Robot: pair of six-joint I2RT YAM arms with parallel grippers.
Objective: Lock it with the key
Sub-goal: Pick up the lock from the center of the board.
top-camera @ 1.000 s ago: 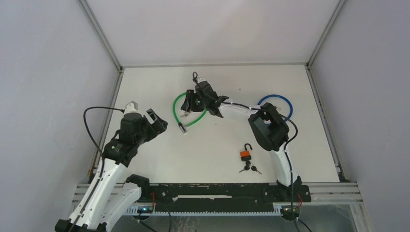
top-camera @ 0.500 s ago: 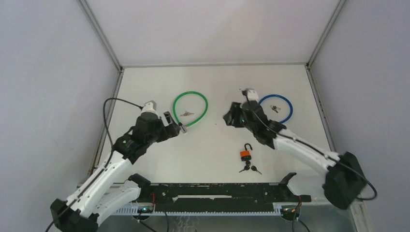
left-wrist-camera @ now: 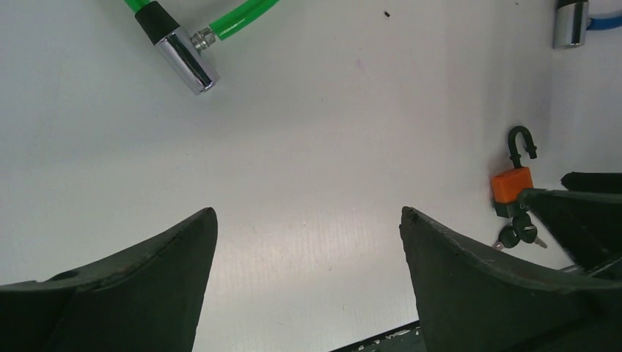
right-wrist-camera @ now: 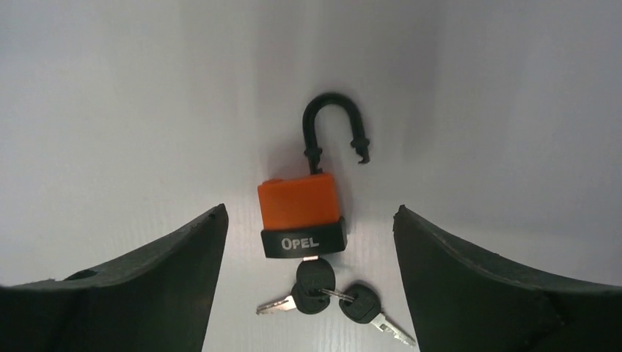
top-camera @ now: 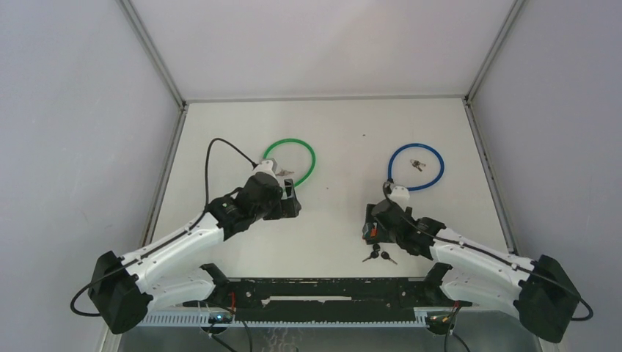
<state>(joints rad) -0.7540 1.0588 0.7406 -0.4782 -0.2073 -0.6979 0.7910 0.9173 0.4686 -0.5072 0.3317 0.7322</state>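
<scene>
1. Two black claws stand wide open over the bench. The right gripper straddles the orange padlock with a black hooked shackle, one finger on either side of it, touching nothing.
2. Seen from above, the padlock lies flat near the front edge, right of centre. Its shackle is sprung open with one end free. A bunch of black-headed keys lies against its underside, one key head butted up to the black base marked OPEL.
3. The left gripper hangs just as wide and has hold of nothing, with only bare tabletop between its fingers. The padlock and keys show at the right edge of its wrist view.
4. Just beyond the left claw lies the chrome lock barrel of a green plastic-coated cable lock, which is curled into a loop on the left half of the table.
5. A blue cable loop lies well apart on the far right, with a small pair of keys inside it.
6. The white matt tabletop carries a few dark specks. A black mounting rail runs along its near edge, where both arms are bolted.
7. Plain pale grey walls close in three sides, and aluminium frame posts rise from the far corners.
</scene>
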